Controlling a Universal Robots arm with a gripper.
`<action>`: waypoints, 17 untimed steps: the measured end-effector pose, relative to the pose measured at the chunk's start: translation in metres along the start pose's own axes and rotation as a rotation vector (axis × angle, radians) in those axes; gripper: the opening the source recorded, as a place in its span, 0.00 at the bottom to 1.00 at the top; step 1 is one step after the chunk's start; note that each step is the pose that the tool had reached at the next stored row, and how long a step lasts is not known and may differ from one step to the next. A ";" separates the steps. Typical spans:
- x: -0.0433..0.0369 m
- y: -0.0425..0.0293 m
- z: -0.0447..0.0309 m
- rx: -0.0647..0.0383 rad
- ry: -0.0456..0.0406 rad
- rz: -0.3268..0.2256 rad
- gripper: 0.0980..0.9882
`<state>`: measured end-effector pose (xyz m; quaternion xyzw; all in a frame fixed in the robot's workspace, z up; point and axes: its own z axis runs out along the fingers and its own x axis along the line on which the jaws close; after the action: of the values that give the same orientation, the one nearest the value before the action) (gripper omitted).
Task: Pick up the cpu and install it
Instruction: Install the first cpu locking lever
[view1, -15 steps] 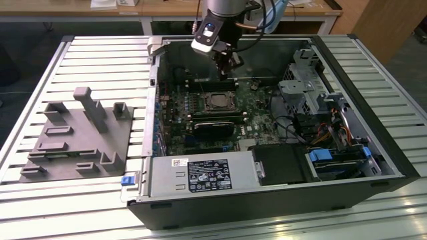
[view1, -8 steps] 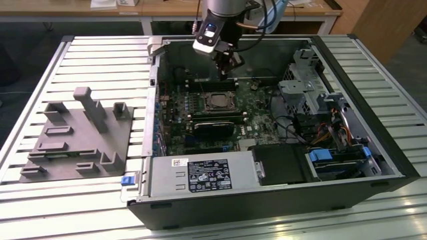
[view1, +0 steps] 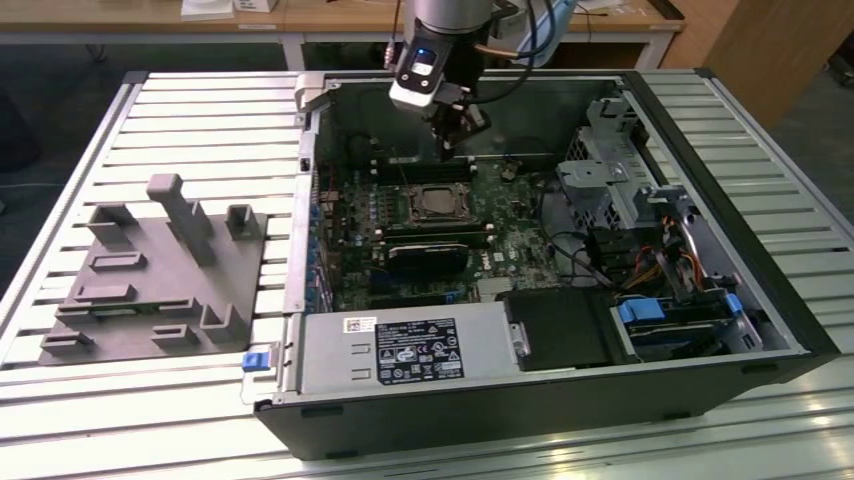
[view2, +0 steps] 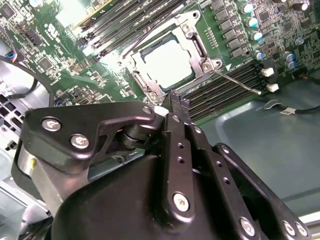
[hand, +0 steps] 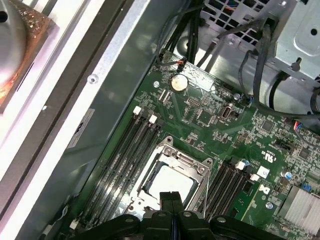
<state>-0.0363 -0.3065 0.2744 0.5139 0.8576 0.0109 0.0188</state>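
Silver-grey, the cpu (view2: 167, 61) is already seated in the socket (hand: 169, 179); the gripper (view2: 175, 102) is closed, nothing held, above it.

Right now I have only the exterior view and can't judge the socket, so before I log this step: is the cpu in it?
Observer: Yes. In the second wrist view the cpu lies flat inside the socket's metal frame.
Operator: Is the tool holding anything?
Observer: No. In the first wrist view the tool is shut with nothing between its fingers, poised by the socket's edge.
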 end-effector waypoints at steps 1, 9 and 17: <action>0.0000 0.0000 0.0000 0.000 0.0003 -0.006 0.01; 0.0000 0.0000 0.0000 -0.001 0.0023 -0.060 0.01; 0.0000 0.0000 0.0000 -0.002 0.0042 -0.109 0.01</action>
<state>-0.0363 -0.3065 0.2743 0.4663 0.8844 0.0120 0.0182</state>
